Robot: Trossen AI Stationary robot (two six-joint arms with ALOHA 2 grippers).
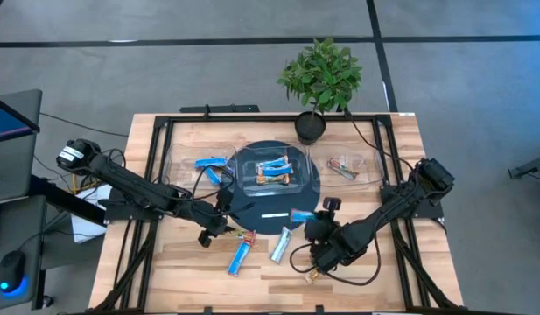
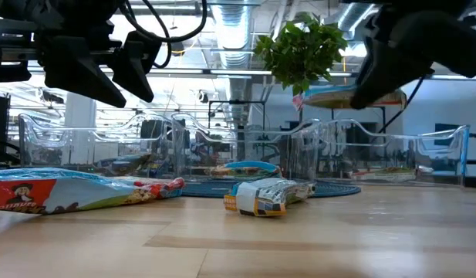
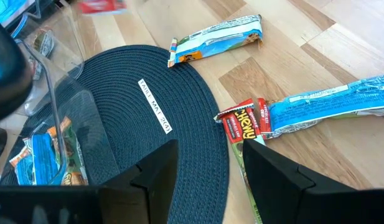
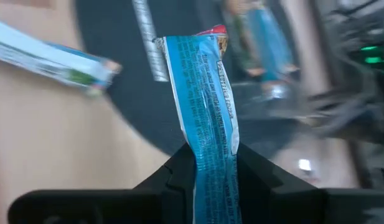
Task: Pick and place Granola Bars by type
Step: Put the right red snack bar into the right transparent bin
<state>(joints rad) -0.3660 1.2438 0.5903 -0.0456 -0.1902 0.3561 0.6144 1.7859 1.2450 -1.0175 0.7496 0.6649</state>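
My right gripper point(image 4: 211, 168) is shut on a blue granola bar point(image 1: 302, 214) above the near edge of the dark round mat point(image 1: 252, 206). In the low view this bar point(image 2: 349, 98) hangs high over the table. My left gripper point(image 3: 207, 177) hovers open over the mat's near left edge, touching nothing. Just ahead of it a blue bar with a red end point(image 3: 316, 109) lies flat on the wood, and a pale silver-green bar point(image 3: 216, 38) lies beyond it. In the high view the blue bar point(image 1: 239, 255) and the pale bar point(image 1: 281, 245) lie near the front. My right gripper pinches the blue bar between its two fingers across its width point(image 4: 210, 146), and the wrapper is squeezed narrower there. The fingers slant down from the table's right. The bar's free end with a red tip point(image 4: 210, 34) sticks out ahead of the fingers, lifted clear of the table.
Three clear trays stand across the back: the left point(image 1: 208, 164) holds blue bars, the middle point(image 1: 274, 171) on the mat holds several mixed bars, the right point(image 1: 344, 166) holds red-and-green ones. A white label strip point(image 3: 154, 106) lies on the mat. A potted plant point(image 1: 320, 79) stands at the far edge.
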